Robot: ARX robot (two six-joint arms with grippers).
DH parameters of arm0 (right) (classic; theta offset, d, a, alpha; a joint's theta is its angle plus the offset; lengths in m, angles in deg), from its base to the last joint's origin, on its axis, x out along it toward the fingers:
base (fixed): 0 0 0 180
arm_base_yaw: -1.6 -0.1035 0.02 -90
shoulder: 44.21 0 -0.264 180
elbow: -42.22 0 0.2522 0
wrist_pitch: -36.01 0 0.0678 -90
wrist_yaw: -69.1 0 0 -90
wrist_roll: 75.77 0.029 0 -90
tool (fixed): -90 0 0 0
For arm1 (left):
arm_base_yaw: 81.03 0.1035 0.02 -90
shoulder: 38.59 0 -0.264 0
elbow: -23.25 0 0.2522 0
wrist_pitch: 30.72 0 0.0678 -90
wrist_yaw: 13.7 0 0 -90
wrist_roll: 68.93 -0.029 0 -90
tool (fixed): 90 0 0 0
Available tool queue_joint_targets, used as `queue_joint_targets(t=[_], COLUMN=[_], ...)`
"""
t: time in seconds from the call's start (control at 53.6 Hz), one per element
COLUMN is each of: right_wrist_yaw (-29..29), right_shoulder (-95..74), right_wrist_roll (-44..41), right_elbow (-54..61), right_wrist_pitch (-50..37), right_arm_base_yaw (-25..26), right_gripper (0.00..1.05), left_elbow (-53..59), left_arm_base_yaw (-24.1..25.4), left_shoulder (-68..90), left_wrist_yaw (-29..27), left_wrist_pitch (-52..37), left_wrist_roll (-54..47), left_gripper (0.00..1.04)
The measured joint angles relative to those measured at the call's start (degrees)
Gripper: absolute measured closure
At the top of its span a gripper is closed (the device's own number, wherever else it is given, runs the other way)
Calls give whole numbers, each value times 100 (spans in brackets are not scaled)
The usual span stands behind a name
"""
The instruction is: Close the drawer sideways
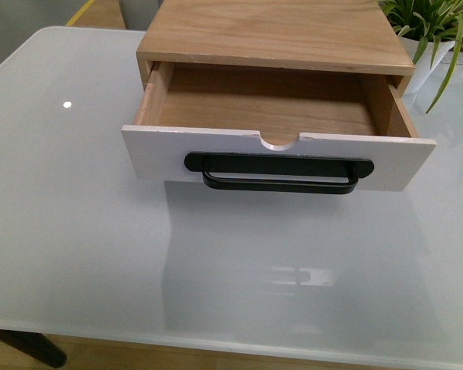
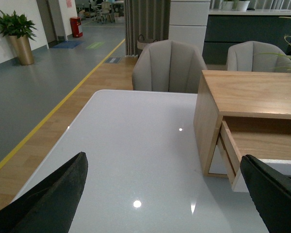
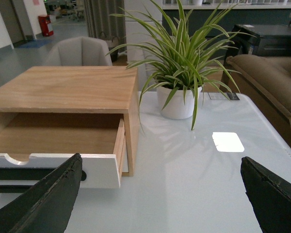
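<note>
1. Left gripper: jaws spread wide, nothing between them but bare table. It hovers over the left part of the tabletop, to the left of the case, facing along the drawer's left end. In the left wrist view one finger overlaps the left end of the drawer's front panel. I cannot tell whether they touch.
2. Drawer: pulled well out of the wooden case toward the near edge of the table, sitting slightly skewed. The inside is light wood with nothing in it. The white front panel faces the camera, with the black bar handle across its middle and a half-round notch in its top edge.
3. The case sits at the far middle of the glossy white table, with its open side facing near.
4. Right gripper: jaws also spread wide and holding nothing, with only tabletop showing between them. It sits to the right of the case, near the drawer's right end. In the right wrist view one finger overlaps the front panel's right end and the end of the handle. Contact is not confirmable.
5. Far right: a spider plant in a white pot stands on the table just beside the case's right wall, apart from the drawer and both grippers.
</note>
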Motion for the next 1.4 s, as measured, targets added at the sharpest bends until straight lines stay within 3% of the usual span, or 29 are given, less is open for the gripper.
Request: queue_joint_targets(t=[0.878, 0.915, 0.971, 1.064, 1.158, 1.288, 1.4], right_wrist_yaw=[-4, -544, -1032, -1438, -1899, -2201, -2236], right_shoulder=[-7, -382, -1202, -2162, -3250, -4852, -5801], right_wrist_roll=[-2, -302, -909, -1770, -2800, -4162, -5021], right_elbow=[-7, -254, -461, -614, -887, -1207, -1488], right_wrist_pitch=[9, 732, 920, 293, -442, -984, -1110], right_arm_base_yaw=[4, 177, 417, 723, 920, 787, 511], right_gripper=[9, 9, 9, 9, 9, 9, 9], left_elbow=[-37, -448, -706, -804, -1025, -1491, -1891], left_arm_base_yaw=[22, 22, -57, -116, -127, -168, -271], left_shoulder=[66, 614, 1397, 2350, 3779, 6181, 7427], left_wrist_yaw=[96, 553, 835, 1091, 1517, 2341, 2916], left_wrist_pitch=[131, 1198, 1593, 848, -518, -2234, -2538], left_wrist_roll=[20, 81, 61, -157, -542, -1141, -1740], left_gripper=[9, 9, 9, 9, 9, 9, 9])
